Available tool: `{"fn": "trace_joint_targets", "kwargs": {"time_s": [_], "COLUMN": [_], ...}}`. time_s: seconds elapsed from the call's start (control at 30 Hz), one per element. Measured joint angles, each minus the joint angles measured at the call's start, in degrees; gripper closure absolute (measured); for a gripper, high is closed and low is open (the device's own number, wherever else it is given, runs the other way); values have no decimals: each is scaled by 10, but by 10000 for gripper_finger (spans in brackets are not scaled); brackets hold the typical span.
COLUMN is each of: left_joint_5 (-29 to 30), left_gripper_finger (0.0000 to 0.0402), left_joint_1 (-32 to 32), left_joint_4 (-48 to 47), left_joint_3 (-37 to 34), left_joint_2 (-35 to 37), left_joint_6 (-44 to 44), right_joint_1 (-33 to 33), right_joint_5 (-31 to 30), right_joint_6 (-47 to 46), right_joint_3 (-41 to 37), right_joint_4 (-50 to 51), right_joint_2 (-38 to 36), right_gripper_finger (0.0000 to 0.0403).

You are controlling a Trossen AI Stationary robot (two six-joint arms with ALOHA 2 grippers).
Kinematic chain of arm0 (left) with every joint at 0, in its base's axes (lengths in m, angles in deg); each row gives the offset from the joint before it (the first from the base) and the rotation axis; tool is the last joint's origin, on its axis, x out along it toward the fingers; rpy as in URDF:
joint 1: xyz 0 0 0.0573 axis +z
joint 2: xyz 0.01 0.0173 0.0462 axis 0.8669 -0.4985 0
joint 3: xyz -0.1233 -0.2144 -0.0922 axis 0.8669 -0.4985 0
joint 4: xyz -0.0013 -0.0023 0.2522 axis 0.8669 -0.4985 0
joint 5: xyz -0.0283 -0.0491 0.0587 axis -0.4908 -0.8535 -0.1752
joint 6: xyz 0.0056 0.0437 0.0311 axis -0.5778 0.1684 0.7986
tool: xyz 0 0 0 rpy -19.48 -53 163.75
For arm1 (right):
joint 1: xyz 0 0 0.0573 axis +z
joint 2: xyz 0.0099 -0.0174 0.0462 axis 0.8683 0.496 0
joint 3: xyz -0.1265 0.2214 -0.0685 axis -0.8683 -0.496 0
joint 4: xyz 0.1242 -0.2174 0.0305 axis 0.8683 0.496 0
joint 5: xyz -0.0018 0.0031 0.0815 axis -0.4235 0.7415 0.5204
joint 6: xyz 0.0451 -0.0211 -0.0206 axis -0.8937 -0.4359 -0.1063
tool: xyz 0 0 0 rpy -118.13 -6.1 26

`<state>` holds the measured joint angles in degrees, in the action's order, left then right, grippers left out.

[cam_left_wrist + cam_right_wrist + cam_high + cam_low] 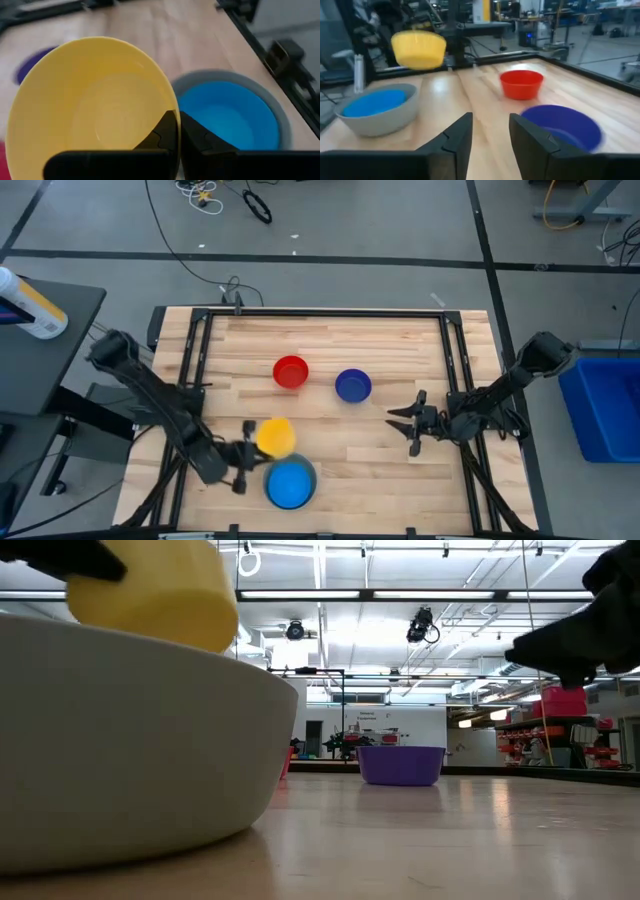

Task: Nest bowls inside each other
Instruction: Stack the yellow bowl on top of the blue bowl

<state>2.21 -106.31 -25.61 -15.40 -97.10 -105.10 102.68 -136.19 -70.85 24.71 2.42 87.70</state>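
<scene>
While the left gripper (243,452) pinches the rim of the yellow bowl (275,436), that bowl hangs in the air at the lower centre-left of the high view, just above and to the upper left of the pale grey bowl (309,471). In the left wrist view the two dark fingers (167,131) sit clamped on the yellow rim, one inside and one outside. The light blue bowl (290,484) already lies nested inside the grey one, near the bottom edge of the wooden table (400,350). The red bowl (291,372) stands alone at the middle of the high view, and the dark blue bowl (353,385) sits just to its right, the two apart. The right gripper (402,423) hovers at the right-centre of the frame, well clear of every bowl, its fingers parted by a narrow gap with nothing between them; the right wrist view shows the dark blue bowl beyond its fingertips
</scene>
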Motion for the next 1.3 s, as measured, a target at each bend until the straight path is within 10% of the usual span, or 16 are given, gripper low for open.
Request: {"fn": "trace_joint_targets", "kwargs": {"time_s": [0.43, 1.3], "left_joint_5": [-195, -295], "left_gripper_finger": [395, 395], "left_joint_1": [0, 44], "left_joint_4": [-128, -133], "left_joint_3": [198, 188], "left_joint_2": [-160, -201], "left_joint_6": [-32, -61], "right_joint_1": [4, 4], "right_joint_5": [9, 14], "right_joint_6": [-9, -38], "right_joint_3": [0, 0], "right_joint_4": [11, 27], "right_joint_2": [0, 0], "right_gripper_finger": [264, 259]}}
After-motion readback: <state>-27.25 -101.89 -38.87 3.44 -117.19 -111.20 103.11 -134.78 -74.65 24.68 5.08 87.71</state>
